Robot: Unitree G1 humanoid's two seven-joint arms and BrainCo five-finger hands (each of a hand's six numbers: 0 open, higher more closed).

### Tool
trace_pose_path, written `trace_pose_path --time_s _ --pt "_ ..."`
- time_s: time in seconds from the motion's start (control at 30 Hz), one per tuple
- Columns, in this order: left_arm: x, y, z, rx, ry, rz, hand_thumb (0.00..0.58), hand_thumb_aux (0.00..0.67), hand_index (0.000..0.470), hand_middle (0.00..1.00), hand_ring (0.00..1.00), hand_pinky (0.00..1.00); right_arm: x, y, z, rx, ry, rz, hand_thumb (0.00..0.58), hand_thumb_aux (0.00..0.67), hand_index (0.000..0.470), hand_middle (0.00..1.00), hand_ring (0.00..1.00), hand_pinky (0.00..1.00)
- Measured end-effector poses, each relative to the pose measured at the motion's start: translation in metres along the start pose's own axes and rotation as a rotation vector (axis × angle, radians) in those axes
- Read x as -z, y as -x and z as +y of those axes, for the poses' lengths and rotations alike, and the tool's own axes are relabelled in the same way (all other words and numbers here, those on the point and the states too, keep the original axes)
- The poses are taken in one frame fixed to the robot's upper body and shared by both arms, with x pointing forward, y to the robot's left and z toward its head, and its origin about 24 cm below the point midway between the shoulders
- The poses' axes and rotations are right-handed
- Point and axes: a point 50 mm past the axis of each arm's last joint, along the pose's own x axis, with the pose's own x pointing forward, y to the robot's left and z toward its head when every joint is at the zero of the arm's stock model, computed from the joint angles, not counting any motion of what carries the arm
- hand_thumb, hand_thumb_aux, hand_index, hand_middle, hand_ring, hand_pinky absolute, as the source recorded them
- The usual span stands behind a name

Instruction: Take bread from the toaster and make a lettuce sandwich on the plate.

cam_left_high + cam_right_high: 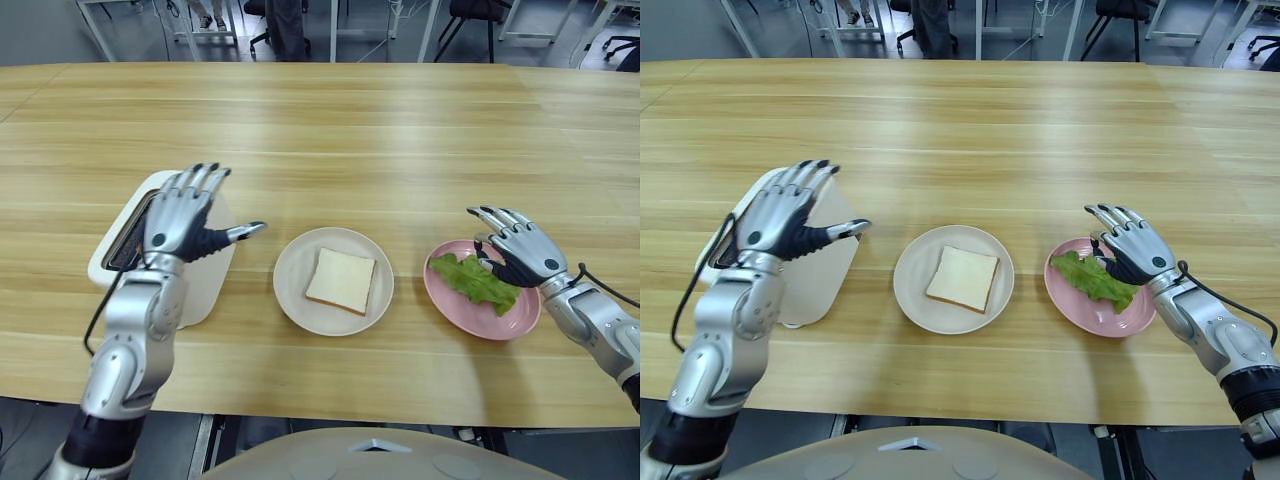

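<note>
A round cream ceramic plate point(290, 275) sits at the middle of the pale wooden table point(350, 140) with one square slice of white bread point(341, 280) lying flat on it. Just to its right, on a smaller pink plate point(500, 325), lies a ruffled green lettuce leaf point(472, 280). A white boxy toaster point(205, 285) stands to the left of the cream plate.

The robot's left hand point(180, 220) hangs over the toaster with fingers spread and straight and the thumb pointing toward the cream plate, holding nothing. It covers much of the dark slot, so whether a slice waits there cannot be told. The right hand point(525, 255) hovers over the far right edge of the pink plate, fingers fanned and lightly arched and the thumb dipped toward the leaf. No pinch on the leaf is visible.

The lettuce is probably the next thing to move. It looks light, limp and easily torn, and likely a little slick, so a gentle pinch on the thicker rib near its right end should serve better than a grab at the frilly edge. The bread is soft and would dent under pressure; holding it by opposite crust edges seems safest.
</note>
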Motion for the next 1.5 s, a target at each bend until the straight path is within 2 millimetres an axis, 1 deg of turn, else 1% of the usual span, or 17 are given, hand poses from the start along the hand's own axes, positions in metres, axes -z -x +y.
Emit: trace_pose_path --time_s 0.07,0.1,0.17,0.2,0.33,0.4,0.57,0.67,0.8,0.93,1.07,1.1,1.13,1.17,1.2,1.33,1.5 --pt "0.011 0.007 0.005 -0.015 -0.024 0.048 0.000 0.000 0.000 0.04 0.04 0.04 -0.006 -0.002 -0.001 0.005 -0.019 -0.016 0.580 0.670 0.460 0.00 0.00 0.00" --pt "0.019 0.011 0.008 -0.024 -0.036 0.083 0.000 0.000 0.000 0.01 0.01 0.01 -0.009 -0.003 -0.001 0.002 -0.030 -0.024 0.580 0.670 0.460 0.00 0.00 0.00" --pt "0.031 0.017 0.013 -0.042 -0.052 0.137 0.000 0.000 0.000 0.00 0.00 0.00 -0.012 -0.003 0.005 -0.024 -0.039 -0.016 0.580 0.670 0.460 0.00 0.00 0.00" --pt "0.037 0.020 0.015 -0.051 -0.058 0.163 0.000 0.000 0.000 0.00 0.00 0.00 -0.010 -0.002 0.010 -0.052 -0.033 -0.002 0.000 0.000 0.000 0.00 0.00 0.00" --pt "0.049 0.030 0.020 -0.087 -0.045 0.219 0.000 0.000 0.000 0.00 0.00 0.00 0.006 0.009 0.030 -0.197 0.012 0.092 0.000 0.000 0.000 0.00 0.00 0.00" --pt "0.052 0.035 0.021 -0.099 -0.044 0.237 0.000 0.000 0.000 0.00 0.00 0.00 0.013 0.014 0.035 -0.235 0.035 0.124 0.000 0.000 0.000 0.00 0.00 0.00" --pt "0.052 0.043 0.013 -0.083 -0.020 0.264 0.000 0.000 0.000 0.00 0.00 0.00 0.031 0.022 0.038 -0.281 0.115 0.191 0.000 0.000 0.000 0.00 0.00 0.00" --pt "0.051 0.044 0.012 -0.086 -0.010 0.268 0.000 0.000 0.000 0.00 0.00 0.00 0.037 0.026 0.040 -0.301 0.148 0.215 0.000 0.000 0.000 0.00 0.00 0.00" --pt "0.051 0.045 0.011 -0.090 -0.005 0.275 0.000 0.000 0.000 0.00 0.00 0.00 0.041 0.032 0.046 -0.333 0.172 0.241 0.000 0.000 0.000 0.00 0.00 0.00" --pt "0.052 0.046 0.011 -0.090 -0.011 0.278 0.000 0.000 0.000 0.00 0.00 0.00 0.038 0.035 0.053 -0.365 0.170 0.235 0.000 0.000 0.000 0.00 0.00 0.00" --pt "0.054 0.047 0.011 -0.085 -0.018 0.290 0.000 0.000 0.000 0.00 0.00 0.00 0.032 0.037 0.064 -0.395 0.151 0.223 0.000 0.000 0.000 0.00 0.00 0.00" --pt "0.055 0.048 0.011 -0.087 -0.020 0.294 0.000 0.000 0.000 0.00 0.00 0.00 0.031 0.036 0.065 -0.395 0.150 0.222 0.509 0.436 0.299 0.00 0.00 0.00" --pt "0.056 0.048 0.012 -0.088 -0.023 0.296 0.000 0.000 0.000 0.00 0.00 0.00 0.031 0.036 0.065 -0.398 0.150 0.218 0.548 0.512 0.352 0.00 0.00 0.00" --pt "0.056 0.048 0.012 -0.090 -0.024 0.298 0.000 0.000 0.000 0.00 0.00 0.00 0.030 0.036 0.066 -0.399 0.149 0.213 0.548 0.512 0.352 0.00 0.00 0.00" --pt "0.057 0.048 0.013 -0.091 -0.026 0.303 0.000 0.000 0.000 0.00 0.00 0.00 0.028 0.034 0.066 -0.394 0.147 0.205 0.580 0.670 0.460 0.00 0.00 0.00" --pt "0.059 0.049 0.015 -0.097 -0.032 0.313 0.000 0.000 0.000 0.00 0.00 0.00 0.025 0.030 0.064 -0.380 0.133 0.179 0.580 0.670 0.460 0.00 0.00 0.00" --pt "0.060 0.049 0.015 -0.093 -0.032 0.314 0.000 0.000 0.000 0.00 0.00 0.00 0.013 0.028 0.061 -0.336 0.085 0.121 0.580 0.670 0.460 0.00 0.00 0.00"
